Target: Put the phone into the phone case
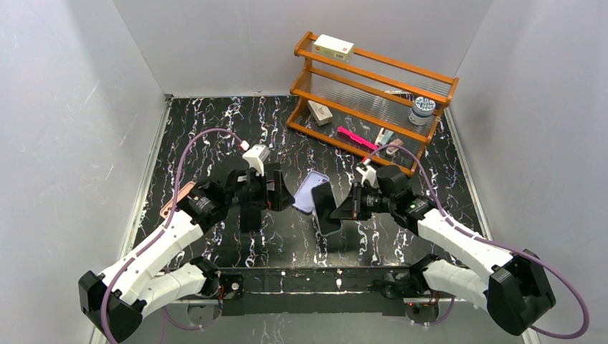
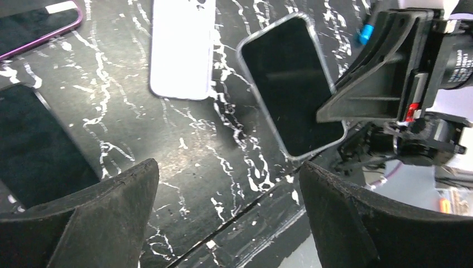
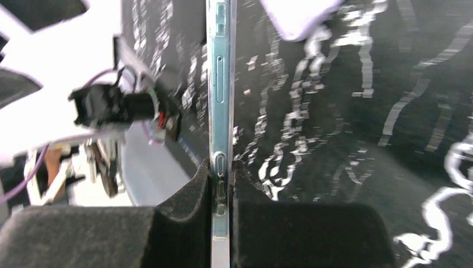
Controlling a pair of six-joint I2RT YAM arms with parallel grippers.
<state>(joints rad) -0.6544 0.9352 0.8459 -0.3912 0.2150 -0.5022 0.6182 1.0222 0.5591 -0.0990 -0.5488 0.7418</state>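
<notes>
Jaws of the right gripper [image 3: 222,170] pinch the phone [image 3: 221,84] flat between them at one end; the left gripper [image 2: 228,187] stands spread wide nearby, with the phone case [image 2: 183,47] lying on the table just beyond the phone

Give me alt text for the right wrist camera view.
A phone, seen edge-on with side buttons showing, is clamped between the right jaws and runs up the frame's middle. A pale lilac phone case lies at the top, on a black marbled table.
</notes>
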